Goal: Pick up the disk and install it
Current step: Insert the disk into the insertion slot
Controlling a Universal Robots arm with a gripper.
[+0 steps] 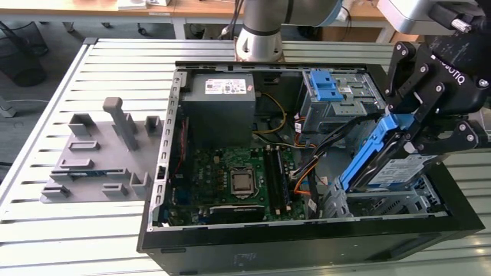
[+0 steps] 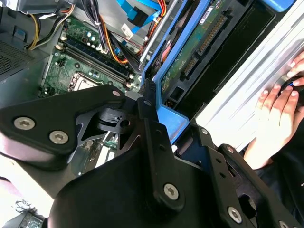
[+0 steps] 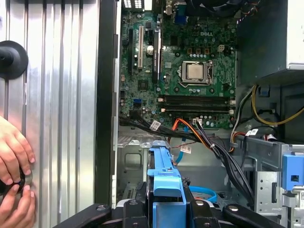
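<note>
I had my gripper (image 1: 422,135) closed on the blue frame of the disk (image 1: 391,169), holding it tilted above the metal bay (image 1: 399,202) in the computer case (image 1: 291,244) corner, angled to slide in. A person's hand (image 2: 278,104) rested alongside.

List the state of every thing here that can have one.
tool, shut on the disk.
disk, held tilted above the drive cage, not yet seated.
computer case, lying on its side, open.
processor, bare, no cooler on it.
person's hand, resting on the table beside the case.
</note>
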